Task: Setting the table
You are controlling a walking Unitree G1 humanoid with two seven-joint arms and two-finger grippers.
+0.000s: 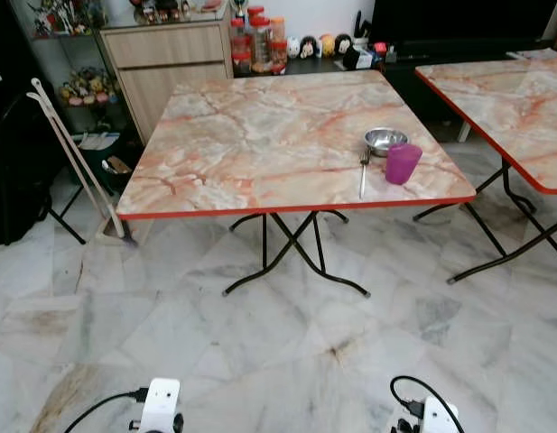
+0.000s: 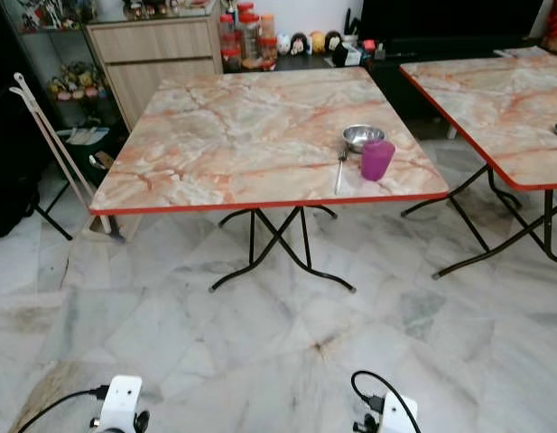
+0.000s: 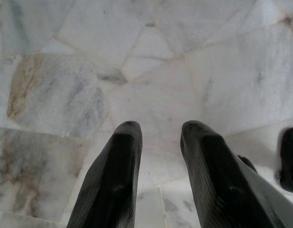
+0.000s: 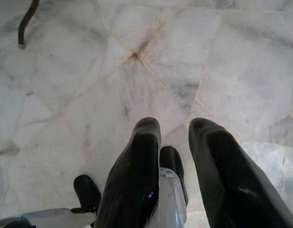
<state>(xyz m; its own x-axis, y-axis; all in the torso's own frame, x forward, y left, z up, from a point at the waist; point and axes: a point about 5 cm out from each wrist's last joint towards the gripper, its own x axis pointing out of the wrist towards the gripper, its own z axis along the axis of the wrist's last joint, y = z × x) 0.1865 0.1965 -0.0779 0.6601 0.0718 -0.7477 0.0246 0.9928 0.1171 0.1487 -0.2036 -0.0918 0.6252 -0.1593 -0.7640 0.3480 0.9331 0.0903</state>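
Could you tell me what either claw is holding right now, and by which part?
Nothing: the left claw and right claw both hang open over the floor.

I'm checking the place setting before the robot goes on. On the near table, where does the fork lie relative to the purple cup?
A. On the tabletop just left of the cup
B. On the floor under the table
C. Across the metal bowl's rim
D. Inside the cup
A: the fork lies flat on the table, just left of the purple cup, with the metal bowl behind them.
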